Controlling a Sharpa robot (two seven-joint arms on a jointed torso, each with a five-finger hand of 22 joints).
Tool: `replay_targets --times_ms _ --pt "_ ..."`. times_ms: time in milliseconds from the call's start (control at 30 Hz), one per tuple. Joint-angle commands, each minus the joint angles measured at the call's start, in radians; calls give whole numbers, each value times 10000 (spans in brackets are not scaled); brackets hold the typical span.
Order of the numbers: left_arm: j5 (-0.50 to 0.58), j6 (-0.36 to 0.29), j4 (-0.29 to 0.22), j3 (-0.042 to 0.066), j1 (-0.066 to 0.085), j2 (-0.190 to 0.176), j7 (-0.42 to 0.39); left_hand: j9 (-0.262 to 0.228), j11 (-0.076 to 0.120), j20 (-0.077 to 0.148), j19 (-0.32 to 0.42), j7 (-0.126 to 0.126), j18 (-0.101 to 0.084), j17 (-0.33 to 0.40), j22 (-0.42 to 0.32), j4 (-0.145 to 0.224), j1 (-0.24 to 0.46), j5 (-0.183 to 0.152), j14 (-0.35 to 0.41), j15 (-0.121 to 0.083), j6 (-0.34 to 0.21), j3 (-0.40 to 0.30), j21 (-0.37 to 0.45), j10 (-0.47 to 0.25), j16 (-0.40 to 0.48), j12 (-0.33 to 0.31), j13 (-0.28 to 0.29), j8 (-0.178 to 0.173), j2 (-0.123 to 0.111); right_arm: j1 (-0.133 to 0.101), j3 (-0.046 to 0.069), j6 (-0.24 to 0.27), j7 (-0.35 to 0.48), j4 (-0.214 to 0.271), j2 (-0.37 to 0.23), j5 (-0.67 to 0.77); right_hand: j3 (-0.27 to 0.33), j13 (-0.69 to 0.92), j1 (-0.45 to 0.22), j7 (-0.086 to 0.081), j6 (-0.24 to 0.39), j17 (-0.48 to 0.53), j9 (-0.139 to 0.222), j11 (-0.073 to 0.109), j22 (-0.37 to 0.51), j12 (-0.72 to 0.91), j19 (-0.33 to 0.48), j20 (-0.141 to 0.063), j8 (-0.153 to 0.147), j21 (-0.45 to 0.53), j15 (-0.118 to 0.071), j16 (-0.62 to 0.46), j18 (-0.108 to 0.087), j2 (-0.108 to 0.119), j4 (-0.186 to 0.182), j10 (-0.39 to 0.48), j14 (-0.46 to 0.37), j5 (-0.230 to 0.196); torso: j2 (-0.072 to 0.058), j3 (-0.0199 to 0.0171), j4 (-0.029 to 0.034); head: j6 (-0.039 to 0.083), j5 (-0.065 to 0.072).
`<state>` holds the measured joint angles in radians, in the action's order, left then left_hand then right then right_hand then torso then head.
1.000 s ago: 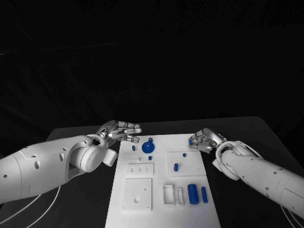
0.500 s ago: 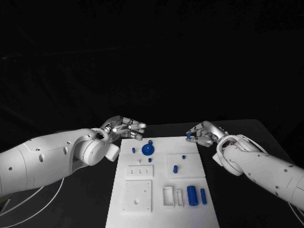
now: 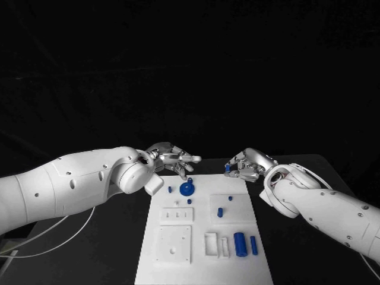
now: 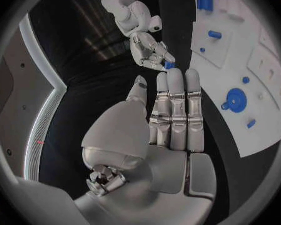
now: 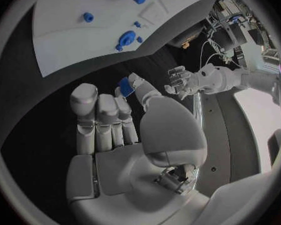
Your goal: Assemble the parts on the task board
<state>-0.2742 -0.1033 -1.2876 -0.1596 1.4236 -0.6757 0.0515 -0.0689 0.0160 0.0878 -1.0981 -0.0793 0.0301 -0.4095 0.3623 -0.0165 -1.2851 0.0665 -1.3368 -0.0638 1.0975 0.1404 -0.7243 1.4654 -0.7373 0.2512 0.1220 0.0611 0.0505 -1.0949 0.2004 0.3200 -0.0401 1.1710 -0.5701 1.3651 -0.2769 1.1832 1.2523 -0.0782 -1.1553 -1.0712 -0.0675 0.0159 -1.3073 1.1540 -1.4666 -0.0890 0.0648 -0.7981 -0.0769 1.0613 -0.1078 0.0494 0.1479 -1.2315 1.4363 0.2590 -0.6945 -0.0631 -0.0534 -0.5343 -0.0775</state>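
Judged to be mid-carry: one small blue part (image 3: 228,168) pinched in the right hand (image 3: 246,165), lifted off the task board (image 3: 203,237) and hovering over the board's far right area, near its far edge. Seen in the right wrist view as a short blue piece (image 5: 125,84) nipped between the thumb and a fingertip, the other fingers (image 5: 100,115) standing straight and close together, touching nothing. Confirmed from the left wrist view, with the blue piece (image 4: 170,65) at the tips of the far hand (image 4: 152,52).

Left hand (image 3: 174,160) empty, fingers apart and stretched forward, poised above the board's far left corner near the round blue disc part (image 3: 187,189); no contact with the disc or the board that could be made out. Palm and straight fingers (image 4: 177,110) plain in its own wrist view, nothing between them.

Remaining on the board: the disc, a few small blue pegs (image 3: 220,211) standing near the middle, and two longer blue cylinders (image 3: 240,243) lying in the near right area beside white recesses.

Next move, as a guess: passing the pinched part over to the free left hand. Which seat the part was meant for could not be told. Likely to call for fine alignment, given the small piece and the light fingertip pinch.
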Motion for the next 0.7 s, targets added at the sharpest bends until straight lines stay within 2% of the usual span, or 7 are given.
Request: replay_targets --times_ms 33,167,300,500,700 --pt "-793 133 93 -5 32 258 1343 1 82 -9 353 32 -93 -117 437 -32 229 -58 148 -31 205 -65 -510 436 -389 211 23 6 -58 8 -131 -160 -1183 243 97 736 -187 -7 48 11 -63 8 -7 -9 -926 6 -549 -95 -22 31 -35 -63 97 133 -38 -69 78 -31 130 4 -86 -65 -67" --pt "-1133 78 227 -20 37 538 1781 19 28 -64 564 37 -53 92 587 -169 482 -115 199 22 283 -30 -606 435 -232 -47 -131 26 -98 7 -329 -181 -1500 466 174 951 -264 -11 61 11 -76 4 -9 -6 -920 -2 -551 -97 -21 50 -36 -70 95 139 -63 -65 83 -109 179 10 -84 -97 -77" --pt "-1459 122 305 -30 38 749 2184 17 -10 -103 618 25 -44 212 584 -311 679 -126 211 57 259 -13 -538 432 -115 -199 -202 23 -197 8 -465 -235 -1653 694 246 1080 -256 -17 34 18 -80 10 -8 -4 -920 -6 -557 -98 -21 39 -38 -85 98 170 -118 -72 83 -247 208 20 -86 -135 -87" --pt "-1743 81 396 -50 38 959 2579 14 -56 -127 577 -11 -16 316 604 -501 852 -124 161 81 105 -115 -501 419 -54 -448 -281 23 -305 9 -539 -282 -1751 996 294 1234 -255 -18 47 30 -112 4 -13 1 -919 -7 -558 -101 -19 40 -41 -84 99 176 -145 -76 87 -353 222 10 -81 -186 -114" --pt "-2098 -6 458 -65 37 1141 2889 16 -68 -133 562 -22 -7 349 629 -636 986 -127 152 86 56 -163 -485 438 -70 -536 -263 25 -394 10 -585 -279 -1811 1173 343 1333 -243 -21 65 35 -131 7 -12 5 -912 -11 -557 -105 -18 63 -45 -97 98 197 -171 -76 86 -394 191 36 -83 -181 -138"
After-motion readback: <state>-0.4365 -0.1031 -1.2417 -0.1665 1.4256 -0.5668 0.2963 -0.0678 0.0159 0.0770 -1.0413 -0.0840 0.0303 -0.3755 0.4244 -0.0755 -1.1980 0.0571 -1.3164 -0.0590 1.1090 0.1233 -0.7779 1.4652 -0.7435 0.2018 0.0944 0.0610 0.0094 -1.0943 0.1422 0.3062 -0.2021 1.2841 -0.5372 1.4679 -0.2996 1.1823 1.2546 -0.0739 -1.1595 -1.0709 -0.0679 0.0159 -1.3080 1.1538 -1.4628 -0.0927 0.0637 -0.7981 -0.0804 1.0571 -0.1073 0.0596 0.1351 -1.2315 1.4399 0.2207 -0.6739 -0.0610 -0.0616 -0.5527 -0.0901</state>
